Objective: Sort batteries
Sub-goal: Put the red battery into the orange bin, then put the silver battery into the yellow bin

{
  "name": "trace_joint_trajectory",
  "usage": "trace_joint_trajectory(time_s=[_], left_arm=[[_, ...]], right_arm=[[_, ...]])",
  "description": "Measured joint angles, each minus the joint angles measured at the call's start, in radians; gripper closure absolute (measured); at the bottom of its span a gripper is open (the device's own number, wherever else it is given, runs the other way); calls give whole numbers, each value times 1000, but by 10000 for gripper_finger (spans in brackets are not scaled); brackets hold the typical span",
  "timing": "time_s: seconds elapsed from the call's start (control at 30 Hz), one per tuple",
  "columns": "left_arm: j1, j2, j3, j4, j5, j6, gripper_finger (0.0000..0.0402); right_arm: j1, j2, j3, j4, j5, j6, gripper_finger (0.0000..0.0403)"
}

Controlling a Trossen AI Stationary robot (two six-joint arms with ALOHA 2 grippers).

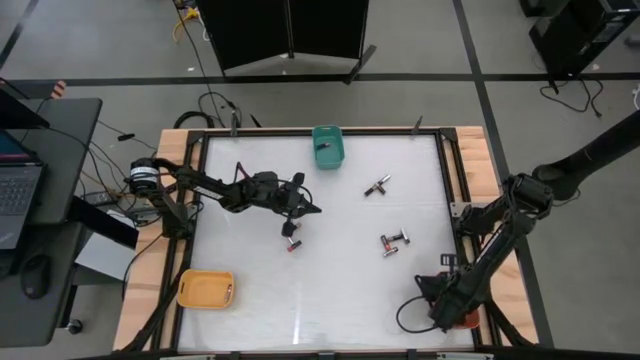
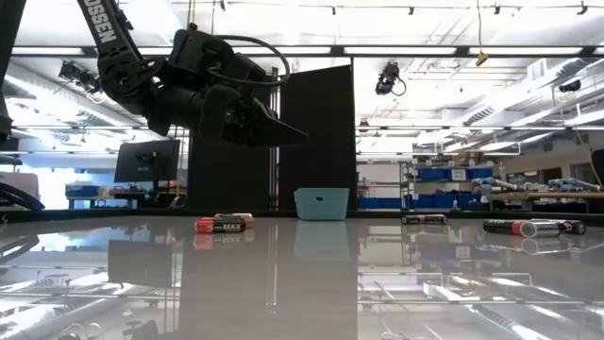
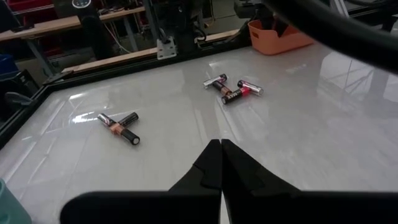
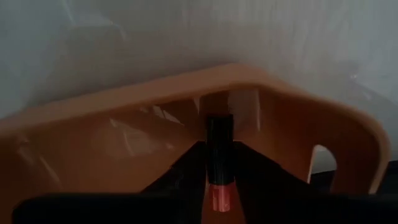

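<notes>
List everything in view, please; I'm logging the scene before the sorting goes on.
loose batteries: about seven, silvery, dark and red-ended, in three clusters mid-table
held battery: one, dark with a red end, at the right tool, above the orange tray
teal tray: one, far edge, centre
yellow tray: one, near left corner
orange tray: one, near right corner
table: one, white
laptop: one, dark, on a desk left of the table
left tool: shut, empty, above the left-centre cluster
right tool: over the orange tray
</notes>
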Motion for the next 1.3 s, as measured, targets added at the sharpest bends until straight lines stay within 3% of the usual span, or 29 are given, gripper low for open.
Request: trace_joint_trajectory(time_s=[0.3,0.6,0.73,0.83,1.1,1.3], left_arm=[[0,0,0,-3,-3,0,396],[0,0,0,-2,-3,-1,396],[0,0,0,-1,-3,-4,396],[0,0,0,0,-3,-4,396],[0,0,0,22,-4,-33,396],[0,0,0,24,-4,-33,396]], right_arm=[[-49,0,26,-22,-15,-3,293],[-96,0,246,-247,-5,22,298],[-132,0,348,-307,97,65,325],[-169,-11,376,-266,247,126,351],[-239,-13,344,-220,516,496,377],[-242,-13,230,-177,555,662,369]])
